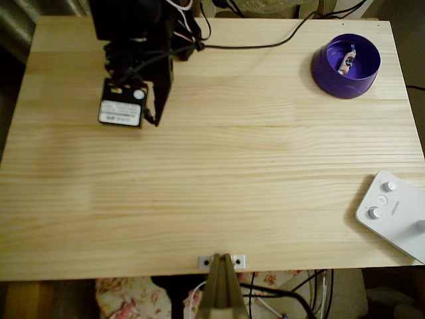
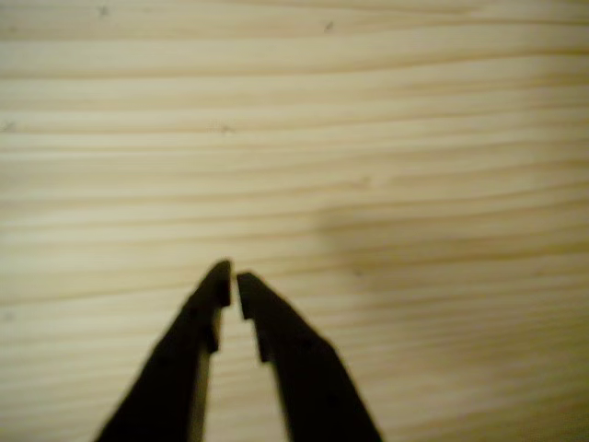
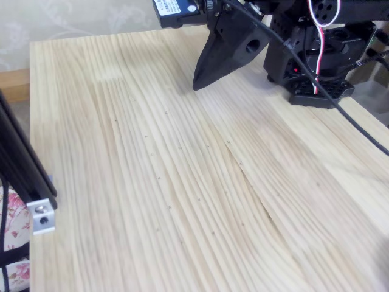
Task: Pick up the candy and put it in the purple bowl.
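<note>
The candy point(image 1: 346, 61) lies inside the purple bowl point(image 1: 330, 73), which stands at the back right of the table in the overhead view. My gripper point(image 1: 155, 121) hangs over the back left of the table, far from the bowl, folded close to the arm's base. In the wrist view the two black fingertips point(image 2: 232, 279) nearly touch, with nothing between them and bare wood beneath. In the fixed view the gripper point(image 3: 197, 87) points down at the tabletop.
A white device with round buttons point(image 1: 393, 212) lies at the right front edge. A black cable point(image 1: 265, 44) runs along the back of the table. A metal bracket point(image 1: 222, 261) is fixed at the front edge. The arm's base point(image 3: 316, 61) stands at the back.
</note>
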